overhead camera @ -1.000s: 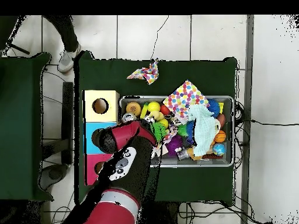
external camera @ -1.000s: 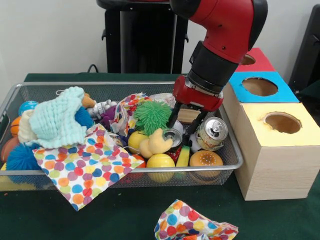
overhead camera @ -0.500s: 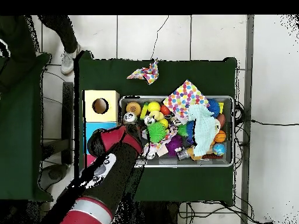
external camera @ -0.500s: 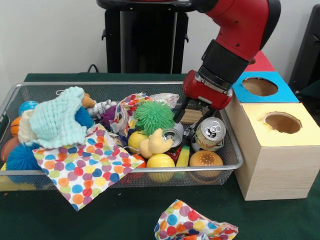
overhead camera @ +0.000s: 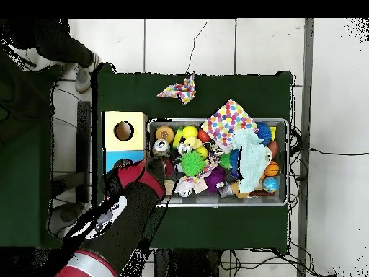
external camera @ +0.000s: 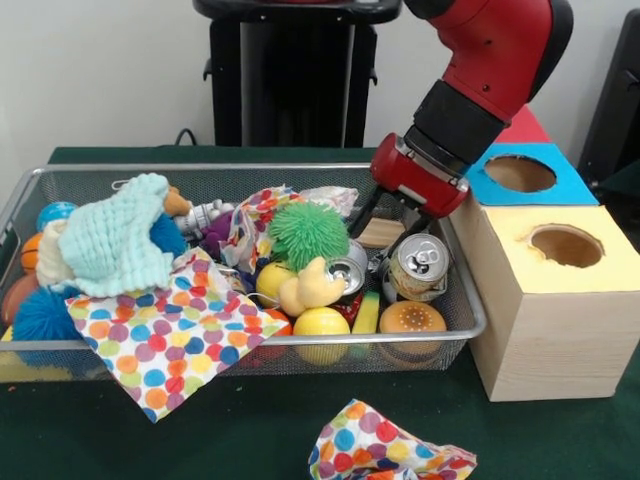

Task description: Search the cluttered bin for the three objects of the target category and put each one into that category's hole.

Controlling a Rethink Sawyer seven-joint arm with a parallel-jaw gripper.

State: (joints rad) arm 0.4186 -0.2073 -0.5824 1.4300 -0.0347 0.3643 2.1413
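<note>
Green-clothed table (external camera: 250, 430): wire bin (external camera: 470, 318) at centre, wooden hole boxes (external camera: 545, 340) at three o'clock, crumpled dotted cloth (external camera: 385, 445) at six.

A robotics lab is showing here: a green-clothed table (external camera: 250, 440) is sitting on a tiled floor (overhead camera: 216, 43) with loose cables (overhead camera: 193, 45) trailing, against a bare wall (external camera: 100, 70).

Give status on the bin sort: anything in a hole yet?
Nothing visibly sorted: no object shows in the yellow box's hole or the blue box's hole. The gripper hangs over the bin's box-side corner with nothing seen in it. Both drink cans lie in the bin, so all placements look left.
</note>
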